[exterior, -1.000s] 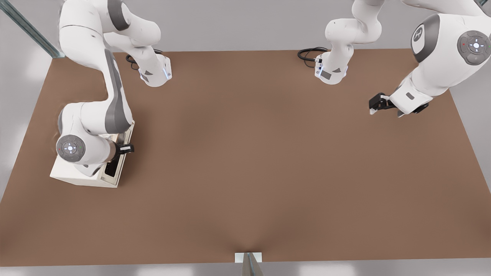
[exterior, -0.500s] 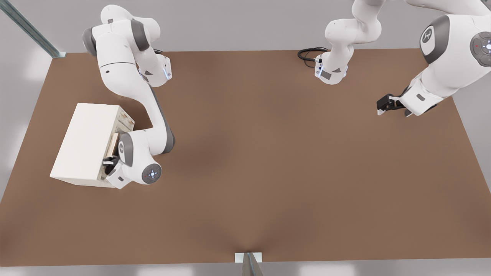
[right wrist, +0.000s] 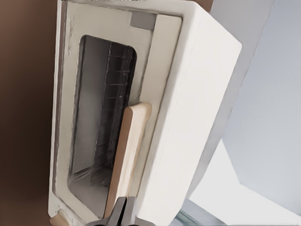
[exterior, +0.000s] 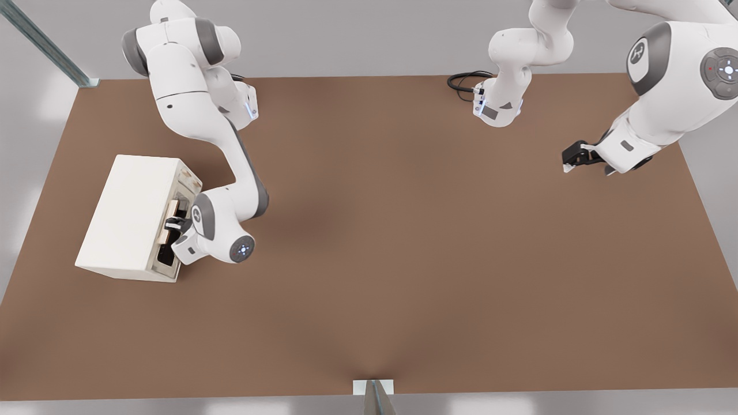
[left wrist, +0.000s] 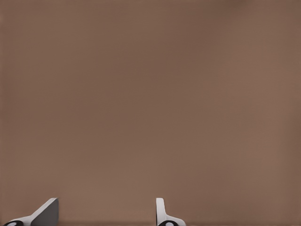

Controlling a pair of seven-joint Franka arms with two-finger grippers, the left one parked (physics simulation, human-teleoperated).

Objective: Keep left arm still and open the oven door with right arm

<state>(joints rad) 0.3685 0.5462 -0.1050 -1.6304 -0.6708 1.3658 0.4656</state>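
hiding much of the oven door (exterior: 170, 235), the end effector (exterior: 173, 223) looks closed at its handle (right wrist: 126, 160).

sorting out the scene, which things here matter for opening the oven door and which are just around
For the job:
- oven door
- its tan handle
- oven body
- right arm's tool, at the handle

Just there:
- table
- black cable by an arm base

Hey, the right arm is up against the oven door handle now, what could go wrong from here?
1. The black two-finger gripper sits near the middle of the pale tan bar handle, but an off-centre pull might slip off.
2. The cream box oven stands loose on the brown table; pulling may drag it instead of swinging the cream-framed glass door open.
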